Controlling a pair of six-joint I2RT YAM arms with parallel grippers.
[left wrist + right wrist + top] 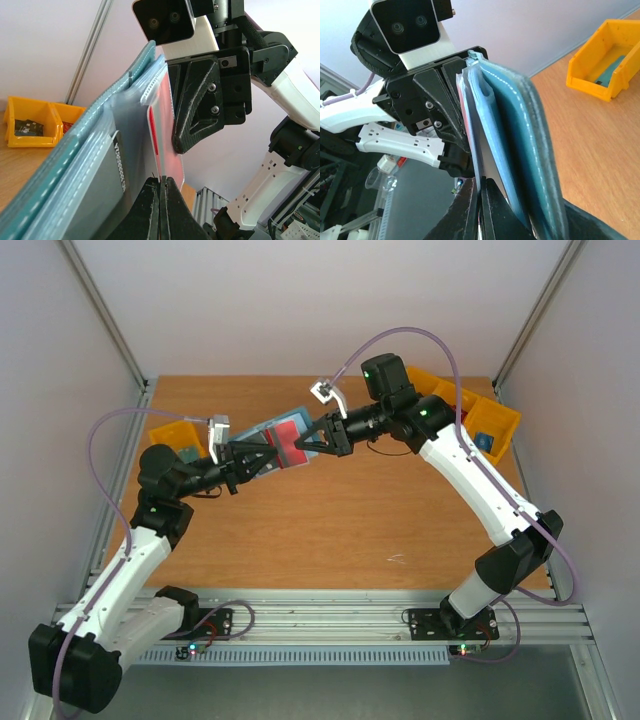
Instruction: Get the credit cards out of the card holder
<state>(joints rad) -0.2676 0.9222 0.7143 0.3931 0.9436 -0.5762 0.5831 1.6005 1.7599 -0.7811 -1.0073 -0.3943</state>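
The teal-blue card holder (pixel 256 432) is held open in the air between both arms, above the back of the table. A red card (pixel 290 436) shows in its slots. My left gripper (pixel 263 456) comes from the left and is shut on the holder's pocket edge (pixel 135 145). My right gripper (pixel 303 443) comes from the right and is shut on the red card's edge (pixel 167 125); its black finger (pixel 197 107) lies against the card. A bluish-grey card (pixel 102 185) with printed digits sits in a slot. In the right wrist view the holder (pixel 520 135) stands edge-on.
Yellow bins stand at the back left (pixel 170 433) and back right (pixel 480 415) of the wooden table (pixel 330 530); one shows in each wrist view (pixel 30 125) (pixel 607 57). Grey walls enclose the table on three sides.
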